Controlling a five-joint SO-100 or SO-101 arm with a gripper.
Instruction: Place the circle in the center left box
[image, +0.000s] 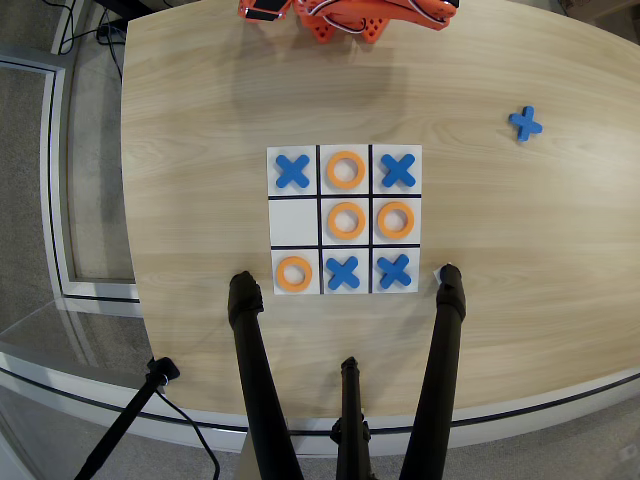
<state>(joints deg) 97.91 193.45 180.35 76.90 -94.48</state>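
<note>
An orange ring, the circle (381, 220), lies flat in the middle-row cell at picture-right of the 3x3 board, the center left box (378, 240). Several like orange rings lie in other cells: top middle (345, 155), centre (346, 205) and bottom left (279, 273). Blue X pieces fill the top corners (292, 171) and two bottom cells (343, 272). The middle-row cell at picture-left (293, 221) is bare. Only part of the orange arm (340, 25) shows at the top edge, far from the board; its fingers cannot be made out.
A spare blue X (525, 123) lies on the wooden table at upper right. Black tripod legs (250, 370) (440, 370) rest on the table just below the board, with a third leg (350, 420) between them. The table's curved edge runs along the left.
</note>
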